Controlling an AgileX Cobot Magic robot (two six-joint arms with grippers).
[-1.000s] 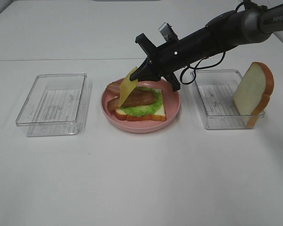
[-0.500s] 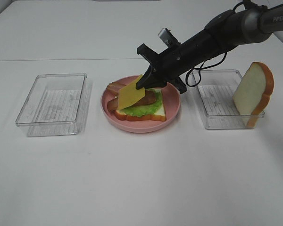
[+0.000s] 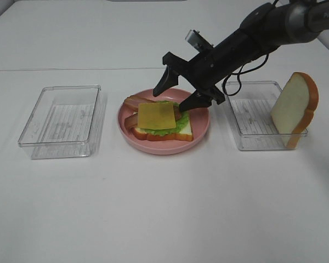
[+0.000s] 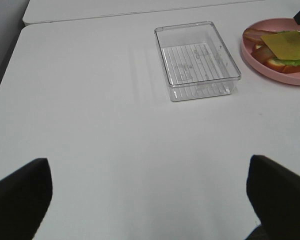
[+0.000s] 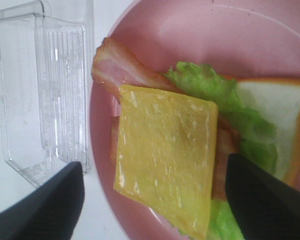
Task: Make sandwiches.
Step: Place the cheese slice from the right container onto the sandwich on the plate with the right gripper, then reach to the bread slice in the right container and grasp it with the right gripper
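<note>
On the pink plate (image 3: 200, 129) lies an open sandwich: a bread slice (image 3: 183, 132), green lettuce (image 3: 178, 126), bacon strips (image 3: 134, 102) and a yellow cheese slice (image 3: 157, 115) flat on top. The right wrist view shows the cheese (image 5: 162, 155), lettuce (image 5: 205, 82), bacon (image 5: 120, 67) and bread (image 5: 277, 102). My right gripper (image 3: 178, 90) is open just above the sandwich's far right side, empty, its fingers (image 5: 45, 205) either side of the cheese. A second bread slice (image 3: 293, 107) leans upright in the right tray. My left gripper (image 4: 150, 200) is open over bare table.
A clear plastic tray (image 3: 63, 120) stands left of the plate, also in the left wrist view (image 4: 197, 60). Another clear tray (image 3: 252, 118) stands right of the plate and holds the upright bread. The white table (image 3: 164, 208) stretches in front.
My right gripper lowered the cheese slice onto the bacon, opened and let it go. The cheese now lies flat on the sandwich.
</note>
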